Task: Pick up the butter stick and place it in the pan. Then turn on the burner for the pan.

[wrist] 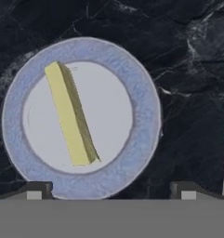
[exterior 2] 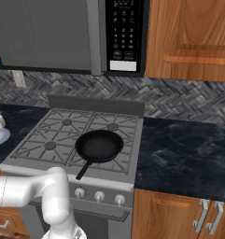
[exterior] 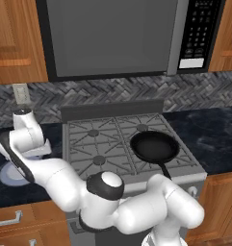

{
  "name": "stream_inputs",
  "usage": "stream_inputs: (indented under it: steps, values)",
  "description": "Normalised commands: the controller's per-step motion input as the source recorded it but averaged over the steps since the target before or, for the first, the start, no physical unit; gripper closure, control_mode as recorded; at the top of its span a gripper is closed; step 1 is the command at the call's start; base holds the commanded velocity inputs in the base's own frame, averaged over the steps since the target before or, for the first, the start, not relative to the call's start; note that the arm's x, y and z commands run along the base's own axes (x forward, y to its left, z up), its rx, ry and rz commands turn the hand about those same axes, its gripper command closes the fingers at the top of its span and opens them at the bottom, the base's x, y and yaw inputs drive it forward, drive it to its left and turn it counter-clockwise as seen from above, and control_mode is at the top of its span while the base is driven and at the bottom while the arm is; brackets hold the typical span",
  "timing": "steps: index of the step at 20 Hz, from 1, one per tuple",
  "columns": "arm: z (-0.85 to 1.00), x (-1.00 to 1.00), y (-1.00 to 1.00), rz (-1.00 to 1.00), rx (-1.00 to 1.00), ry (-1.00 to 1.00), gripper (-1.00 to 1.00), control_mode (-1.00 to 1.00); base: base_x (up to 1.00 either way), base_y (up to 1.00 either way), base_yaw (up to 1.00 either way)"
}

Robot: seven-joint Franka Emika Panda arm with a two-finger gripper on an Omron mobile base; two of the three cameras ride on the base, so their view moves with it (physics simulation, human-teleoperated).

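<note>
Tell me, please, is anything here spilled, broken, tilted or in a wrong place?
Nothing stands out. The butter lies whole on the plate, slanted across it and left of centre. The plate sits flat on the dark counter. The pan rests level on the stove grates, empty. The open gripper hangs above the plate.

A dark marbled counter [wrist: 187,83] carries a white plate with a blue rim [wrist: 146,121]; the stove [exterior: 88,144] beside it bears the black pan [exterior: 154,146] on its grates
</note>
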Motion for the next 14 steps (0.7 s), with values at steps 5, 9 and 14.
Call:
stream_inputs:
  steps: [5,9,14]
  values:
    - [-0.13,0.14,0.02,0.03,0.08,0.00,-1.00,-1.00,0.00,0.00,0.00]
    - [-0.20,0.05,0.23,0.00,0.00,0.00,-1.00,-1.00,0.00,0.00,0.00]
    - [-0.05,0.11,0.32,0.00,0.00,0.00,-1.00,-1.00,0.00,0.00,0.00]
